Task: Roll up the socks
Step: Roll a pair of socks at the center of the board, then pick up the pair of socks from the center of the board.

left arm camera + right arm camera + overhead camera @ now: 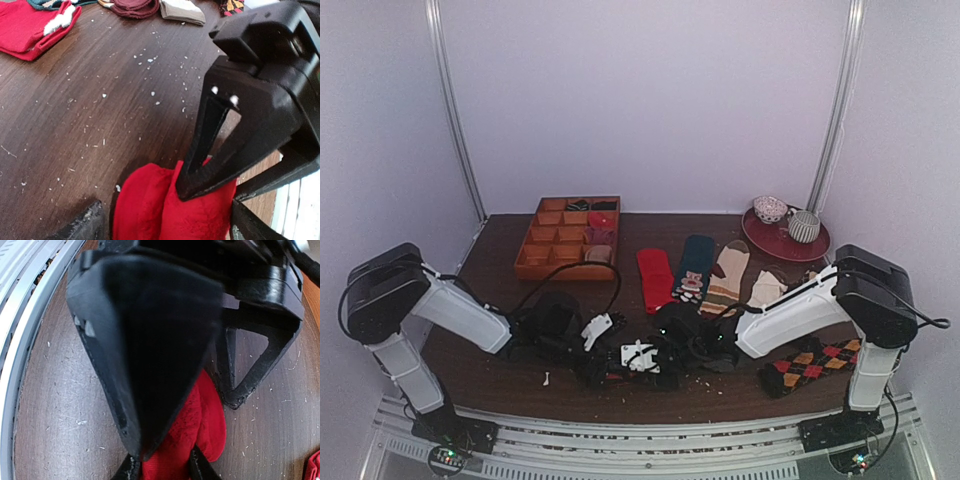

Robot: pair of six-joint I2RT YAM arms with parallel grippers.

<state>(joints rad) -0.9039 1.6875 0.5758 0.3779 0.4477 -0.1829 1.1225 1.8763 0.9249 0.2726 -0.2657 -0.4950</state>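
A red sock (150,210), bunched into a thick roll, lies on the dark wooden table near its front edge. My right gripper (162,471) is shut on one end of it, red fabric squeezed between its fingers (210,150). My left gripper (165,223) stands open around the roll, with a small gap showing at its left finger. In the top view both grippers meet at the front middle and hide the roll. Behind them lie flat a red sock (654,277), a dark teal sock (695,265), a beige striped sock (728,275) and a cream sock (765,288). An argyle sock (810,362) lies front right.
A wooden compartment tray (532,262) stands at the back left with rolled socks in some cells. A red plate (760,238) with a bowl and a cup sits at the back right. The metal rail (650,432) runs along the table's near edge. Lint specks dot the wood.
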